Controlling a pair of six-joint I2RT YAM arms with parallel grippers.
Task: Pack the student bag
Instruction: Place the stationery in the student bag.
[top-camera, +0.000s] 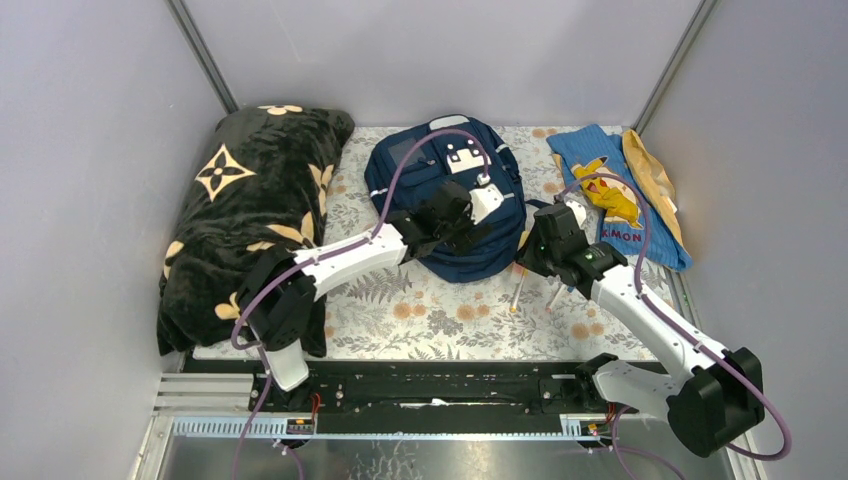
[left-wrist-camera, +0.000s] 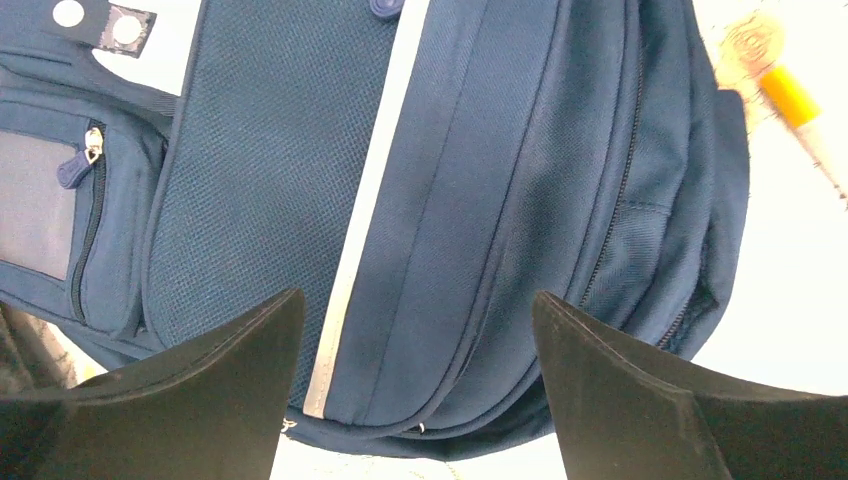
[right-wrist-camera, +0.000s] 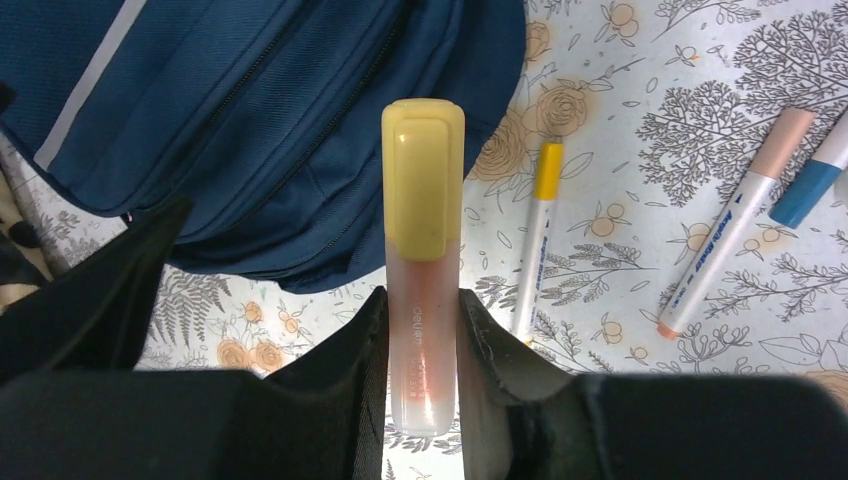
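Backpack lies at far-middle of tabletop, long axis far-to-near, patched pocket up. Its near end is partly hidden under left pincer, jaws wide. Right pincer clamps an upright yellow-capped highlighter; label unreadable.

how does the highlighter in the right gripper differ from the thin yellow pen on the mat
The highlighter is thick with a peach body; the pen is thin with a white barrel. The highlighter is clamped in the right gripper; the pen lies loose on the mat. Both have yellow caps.
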